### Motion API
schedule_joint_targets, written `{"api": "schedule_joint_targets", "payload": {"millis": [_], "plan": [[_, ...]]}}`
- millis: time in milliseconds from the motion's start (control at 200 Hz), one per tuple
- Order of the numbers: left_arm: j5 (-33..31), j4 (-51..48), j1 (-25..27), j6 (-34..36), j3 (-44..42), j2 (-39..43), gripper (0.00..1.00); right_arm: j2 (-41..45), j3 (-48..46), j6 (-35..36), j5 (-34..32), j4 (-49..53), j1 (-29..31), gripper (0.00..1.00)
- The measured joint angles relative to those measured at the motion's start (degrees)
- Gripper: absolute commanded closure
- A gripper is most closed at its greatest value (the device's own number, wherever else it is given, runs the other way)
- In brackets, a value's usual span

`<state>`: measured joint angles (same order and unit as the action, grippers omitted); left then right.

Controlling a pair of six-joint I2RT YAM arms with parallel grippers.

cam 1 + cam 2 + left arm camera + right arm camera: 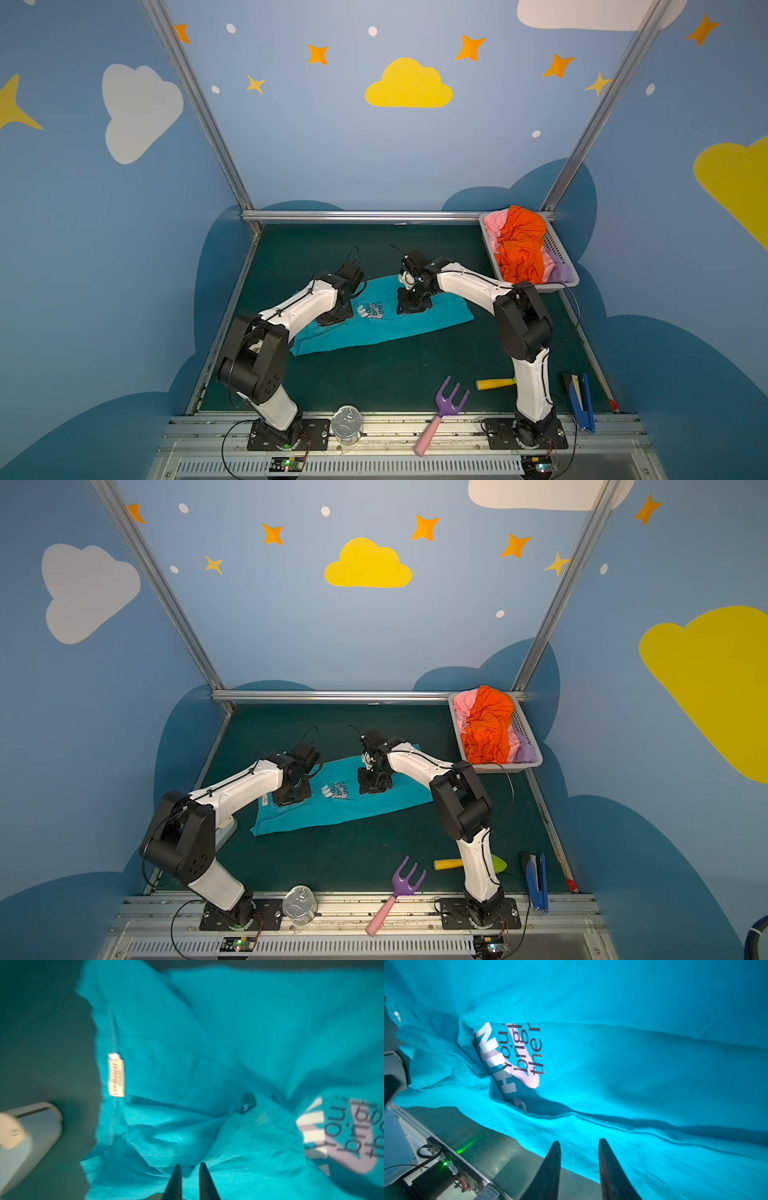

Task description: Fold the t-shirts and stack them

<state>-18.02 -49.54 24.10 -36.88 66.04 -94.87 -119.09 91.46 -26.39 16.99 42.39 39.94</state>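
Folding the teal cloth t-shirt with the white-and-pink print (386, 328), flat on the dark green desk (374, 374) right under both grippers

Left gripper (189, 1167) is nearly closed over a crease, and I can't tell if it's pinching cloth. Right gripper (579, 1142) is half open and empty above the hem. I'd grab both layers evenly and lift low and level.

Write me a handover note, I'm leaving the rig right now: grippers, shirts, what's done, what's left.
Left gripper: jaws nearly together over the left part of the teal t-shirt; I cannot confirm a pinch.
Right gripper: jaws apart over its right part, nothing visibly held.
Teal t-shirt lies partly folded on the table.
Orange t-shirt, pink t-shirt and lilac t-shirt sit crumpled in the basket.
Done: nothing stacked.
Left: finish teal, then the other three.
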Motion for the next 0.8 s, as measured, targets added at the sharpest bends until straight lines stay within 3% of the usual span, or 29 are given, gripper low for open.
{"api": "schedule_joint_targets", "payload": {"millis": [95,175,205,340,431,606,801], "plan": [[-2.84,-1.88,0.02,-0.37,2.49,-1.75,0.79,-0.59,0.37,-0.15,0.04,0.07,0.00,0.68],[-3.52,-2.27,0.22,0.11,2.56,-2.27,0.48,-0.63,0.39,-0.15,0.02,0.22,-0.02,0.68],[-3.43,-2.27,0.37,0.07,2.25,-2.23,0.41,-0.63,0.46,-0.15,0.02,0.31,-0.13,0.68],[-1.55,-0.20,1.27,0.46,-1.16,-1.27,0.36,-0.63,0.46,-0.15,0.07,0.35,-0.15,0.68],[-0.07,1.40,1.62,0.52,-3.67,-1.07,0.40,-0.63,0.46,-0.17,0.24,0.35,-0.15,0.68],[1.36,3.78,1.40,0.20,-5.14,-2.36,0.79,-0.63,0.46,-0.13,0.22,0.74,-0.20,0.68],[-0.90,1.46,1.18,0.00,-0.83,-4.15,0.87,-0.61,0.46,-0.15,0.13,1.11,-0.44,0.68]]}}
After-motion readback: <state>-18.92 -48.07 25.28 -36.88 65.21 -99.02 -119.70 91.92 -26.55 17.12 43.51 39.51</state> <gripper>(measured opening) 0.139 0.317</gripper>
